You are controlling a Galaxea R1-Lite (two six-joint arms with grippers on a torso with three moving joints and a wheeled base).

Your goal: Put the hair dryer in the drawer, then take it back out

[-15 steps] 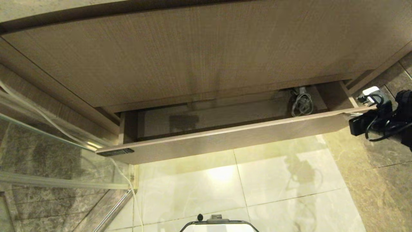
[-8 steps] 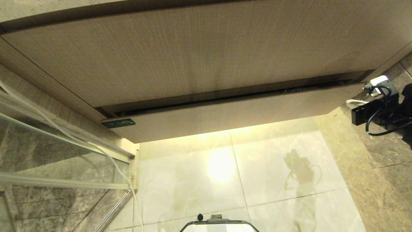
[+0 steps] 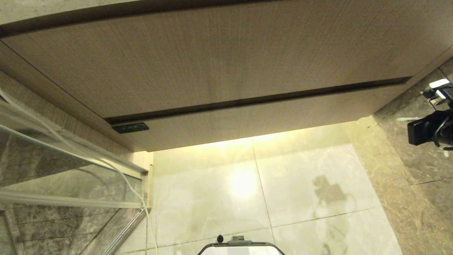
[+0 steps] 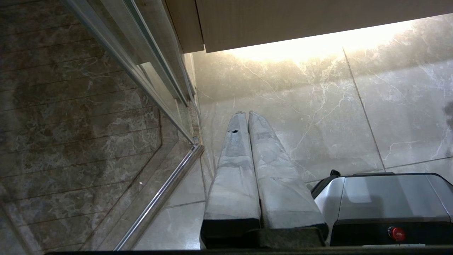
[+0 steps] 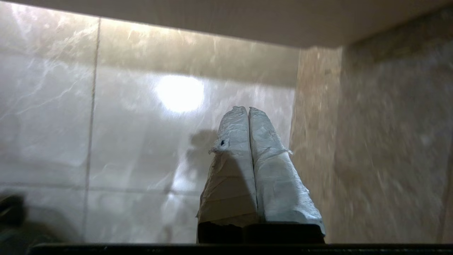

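The drawer [image 3: 247, 120] has just slid flush, hair dryer hidden inside. The right gripper [image 5: 247, 109], fingers pressed together and empty, pulls away; reopening comes next, I'd judge.

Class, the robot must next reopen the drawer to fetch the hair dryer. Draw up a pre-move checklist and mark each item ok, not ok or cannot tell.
1. Drawer fully shut, front flush below the taller front: ok.
2. Hair dryer in sight: not ok, in no view.
3. Right gripper empty, fingers together: ok.
4. Left gripper empty, shut, parked over the floor: ok.
5. Right arm off the drawer, at the head view's right edge: ok.
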